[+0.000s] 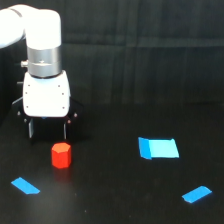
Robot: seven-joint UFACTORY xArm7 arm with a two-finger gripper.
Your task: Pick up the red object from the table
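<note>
The red object (61,155), a small stubby hexagonal block, stands upright on the black table (115,200) toward the exterior view's left. My gripper (47,131) hangs from the white head just above and slightly left of it. Its two dark fingers (31,130) point down, spread apart with nothing between them. The fingertips end a little higher than the block's top and do not touch it.
A larger blue tape rectangle (158,148) lies to the exterior view's right of the block. One blue tape strip (25,185) sits at the near left and another (196,194) at the near right. Behind everything hangs a dark backdrop.
</note>
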